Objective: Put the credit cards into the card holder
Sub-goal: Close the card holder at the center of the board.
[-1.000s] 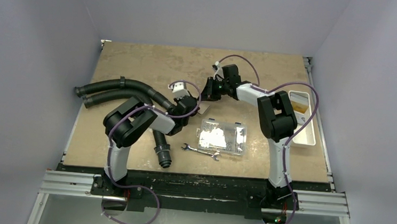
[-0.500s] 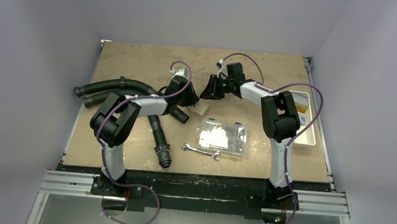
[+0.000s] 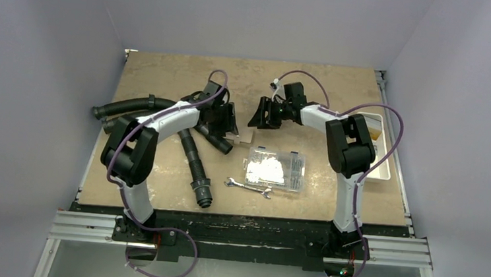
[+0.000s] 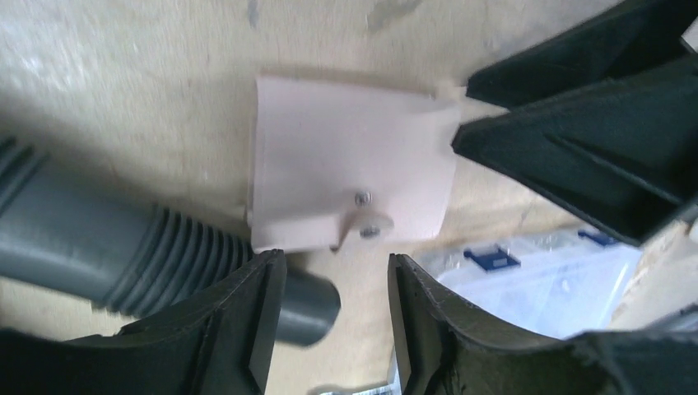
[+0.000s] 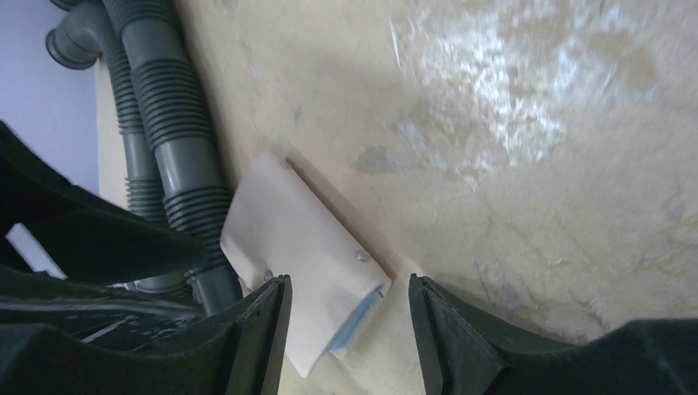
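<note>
Tan card holder (image 4: 346,164) flat on the table (image 5: 535,164), blue credit card (image 5: 358,321) edge peeking out. Your left hand (image 4: 333,284) at its ten o'clock, right hand (image 5: 347,290) at one, both released.

A flat, pale tan card holder (image 5: 300,255) lies on the speckled beige counter (image 5: 535,164). A thin light-blue card (image 5: 358,319) peeks out of its lower end. Two grey ribbed plastic hoses (image 5: 177,140) lie just beside it on the left. The black right gripper (image 5: 347,284) has its two fingers spread apart over that end, holding nothing.
</note>
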Controlling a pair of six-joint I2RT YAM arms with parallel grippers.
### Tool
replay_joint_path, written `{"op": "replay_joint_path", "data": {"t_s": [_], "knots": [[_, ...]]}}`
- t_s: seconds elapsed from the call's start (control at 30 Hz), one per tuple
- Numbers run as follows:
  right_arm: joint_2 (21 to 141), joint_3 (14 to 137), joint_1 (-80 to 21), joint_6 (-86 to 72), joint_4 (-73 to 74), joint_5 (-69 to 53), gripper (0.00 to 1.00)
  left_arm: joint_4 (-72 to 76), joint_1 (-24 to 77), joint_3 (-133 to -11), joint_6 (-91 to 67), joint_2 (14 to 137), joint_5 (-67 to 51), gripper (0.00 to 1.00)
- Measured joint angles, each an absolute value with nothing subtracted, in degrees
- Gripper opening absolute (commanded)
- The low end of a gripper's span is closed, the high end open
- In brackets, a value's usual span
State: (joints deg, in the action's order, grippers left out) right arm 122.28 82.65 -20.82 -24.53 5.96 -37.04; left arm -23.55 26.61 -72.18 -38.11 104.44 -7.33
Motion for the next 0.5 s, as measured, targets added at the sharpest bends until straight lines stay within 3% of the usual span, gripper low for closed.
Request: {"op": "replay_joint_path", "data": {"t_s": [0.23,0.5], "knots": [[122.6,80.3,-20.8,-25.3,4.5,-39.0,0.54,-28.9,26.7,-72.3,-38.9,102.8,-10.0,0.22],[122.0,75.9,-20.7,-28.0,-1.6,-39.7,0.47,-30.2,26.6,-77.9,-37.6,114.4,-9.8,0.17]]}}
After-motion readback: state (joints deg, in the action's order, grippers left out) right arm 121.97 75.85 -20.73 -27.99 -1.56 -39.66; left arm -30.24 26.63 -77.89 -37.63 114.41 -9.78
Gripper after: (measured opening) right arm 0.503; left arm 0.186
